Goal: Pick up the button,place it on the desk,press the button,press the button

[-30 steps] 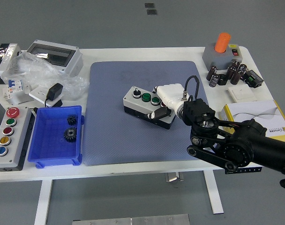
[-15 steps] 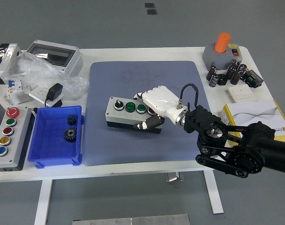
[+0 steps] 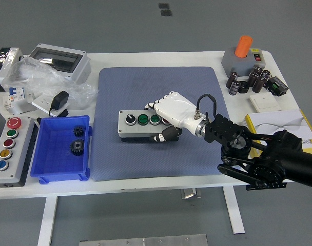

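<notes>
Button box (image 3: 140, 125), a grey push-button station with a black selector knob and two green buttons visible on top, is held just above a blue mat (image 3: 145, 87) near the middle of the white surface (image 3: 197, 56). The right robot hand (image 3: 169, 118), white with black fingertips, is clamped on the box's right end: fingers curl over the top and the thumb presses the near side. Its black arm (image 3: 264, 156) enters from 4 o'clock.

At 9 o'clock from the box, just off the mat, sits a blue plastic bin (image 3: 45, 148) holding two black gears (image 3: 76, 146). At the surface's 9 o'clock edge lies a second grey control station (image 3: 10, 148) with a red mushroom button, then green, red, yellow and blue buttons in a row. At 10 o'clock are crumpled clear plastic bags (image 3: 38, 77), a black power adapter (image 3: 59, 100), and a grey enclosure with a clear lid (image 3: 58, 59).

At 2 o'clock stands a grey box with an orange cylinder (image 3: 243, 51) on top, with a cluster of dark cylindrical capacitors (image 3: 248, 82) beside it, then a white wall switch plate (image 3: 265, 102). At 3 o'clock lies a yellow and white box (image 3: 279, 128), partly behind the arm; its print is too small to read.
</notes>
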### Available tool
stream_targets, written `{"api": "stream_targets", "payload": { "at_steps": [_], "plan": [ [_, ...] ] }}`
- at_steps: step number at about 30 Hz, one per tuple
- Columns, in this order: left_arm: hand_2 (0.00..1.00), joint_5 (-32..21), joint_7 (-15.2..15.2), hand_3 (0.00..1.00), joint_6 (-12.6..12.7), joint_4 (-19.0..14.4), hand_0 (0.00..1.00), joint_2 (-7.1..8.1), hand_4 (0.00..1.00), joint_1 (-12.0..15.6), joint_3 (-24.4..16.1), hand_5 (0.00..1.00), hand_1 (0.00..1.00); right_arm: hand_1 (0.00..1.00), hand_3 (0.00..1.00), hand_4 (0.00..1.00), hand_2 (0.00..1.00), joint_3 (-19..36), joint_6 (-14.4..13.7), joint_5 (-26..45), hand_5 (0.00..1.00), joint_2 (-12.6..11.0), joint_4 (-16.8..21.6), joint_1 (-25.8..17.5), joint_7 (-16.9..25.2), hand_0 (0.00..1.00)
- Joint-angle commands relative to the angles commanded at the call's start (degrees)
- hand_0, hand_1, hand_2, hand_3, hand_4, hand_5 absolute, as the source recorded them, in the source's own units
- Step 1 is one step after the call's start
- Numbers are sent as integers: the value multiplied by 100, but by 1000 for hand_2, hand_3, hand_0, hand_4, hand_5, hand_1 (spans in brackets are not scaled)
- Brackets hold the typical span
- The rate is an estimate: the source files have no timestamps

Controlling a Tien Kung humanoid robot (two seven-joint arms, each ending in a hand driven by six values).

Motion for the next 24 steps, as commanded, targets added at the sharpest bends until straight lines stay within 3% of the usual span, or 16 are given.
{"api": "stream_targets", "payload": {
  "at_steps": [1,6,12,13,18,19,24],
  "plan": [
    [611,-2,-2,589,-1,0,644,0,650,-1,3,234,653,404,419,278,346,-11,28,16,2,2,-25,-6,10,382],
    [611,6,8,589,-3,0,644,-2,650,3,-3,234,653,404,419,278,346,6,281,211,2,-29,-74,-48,134,382],
    [611,4,7,589,-8,0,644,-5,649,4,2,235,654,421,425,291,356,142,374,264,2,-70,31,-74,227,410],
    [611,3,7,589,-8,0,644,-6,644,6,1,240,654,552,496,332,577,157,387,269,2,-76,55,-76,239,512],
    [611,7,7,589,-8,0,644,-5,644,12,-7,240,654,552,496,332,577,196,444,285,2,-94,111,-90,248,512],
    [611,3,4,589,-10,-1,644,-5,641,12,-4,242,654,653,804,629,728,199,459,287,85,-96,111,-94,241,635],
    [611,9,-2,589,-18,-2,644,-9,641,16,-7,242,654,653,804,629,728,211,539,299,85,-104,119,-112,199,635]
  ]
}}
